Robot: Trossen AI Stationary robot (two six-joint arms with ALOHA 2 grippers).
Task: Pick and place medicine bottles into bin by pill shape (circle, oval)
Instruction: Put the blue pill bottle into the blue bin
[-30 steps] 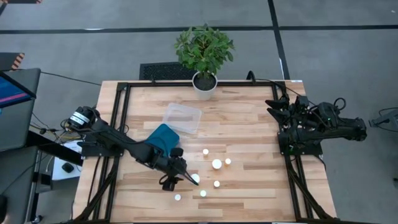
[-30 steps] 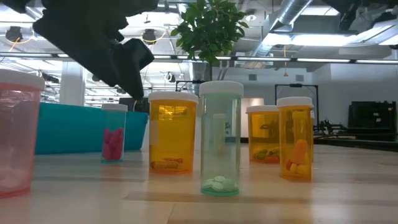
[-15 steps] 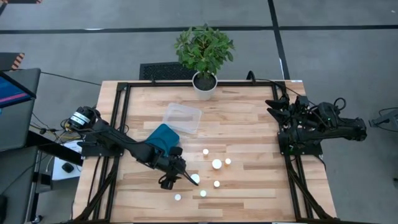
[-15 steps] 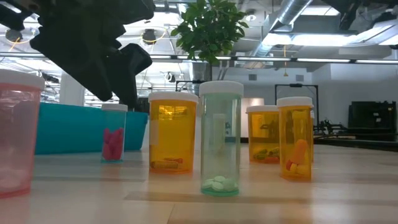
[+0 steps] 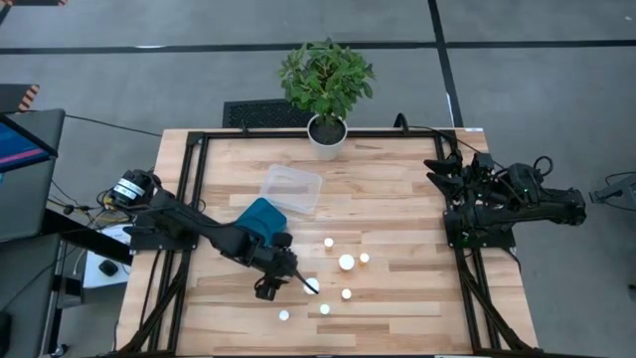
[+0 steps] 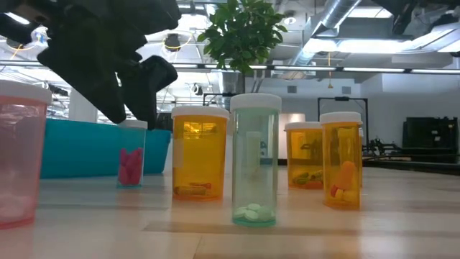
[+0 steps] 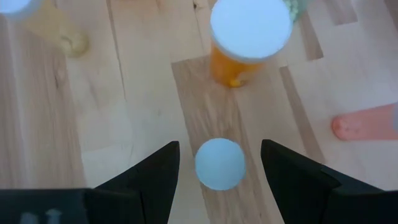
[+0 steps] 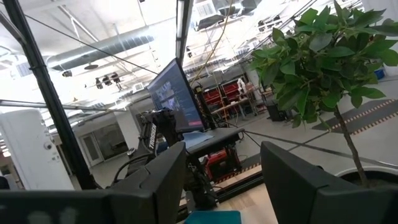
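Several medicine bottles with white caps stand in a loose group on the wooden table (image 5: 397, 209), among them a wide one (image 5: 346, 262). My left gripper (image 5: 296, 281) hangs open, pointing steeply down, over a small bottle with pink pills (image 6: 131, 155). That bottle's white cap (image 7: 220, 163) shows between the two fingers, which stand either side of it and above it without touching. A wider orange bottle (image 7: 250, 31) stands just beyond. My right gripper (image 8: 222, 168) is open and parked high at the table's right edge (image 5: 444, 169), nothing between its fingers.
A teal bin (image 5: 260, 221) and a clear bin (image 5: 291, 187) sit left of the table's centre, behind my left arm. A potted plant (image 5: 326, 80) stands at the far edge. A large pink bottle (image 6: 18, 155) is very close to the low camera.
My left gripper has tipped a little more steeply downward and rolled slightly over the pink-pill bottle; its fingers keep the same gap. The bottles have not moved.
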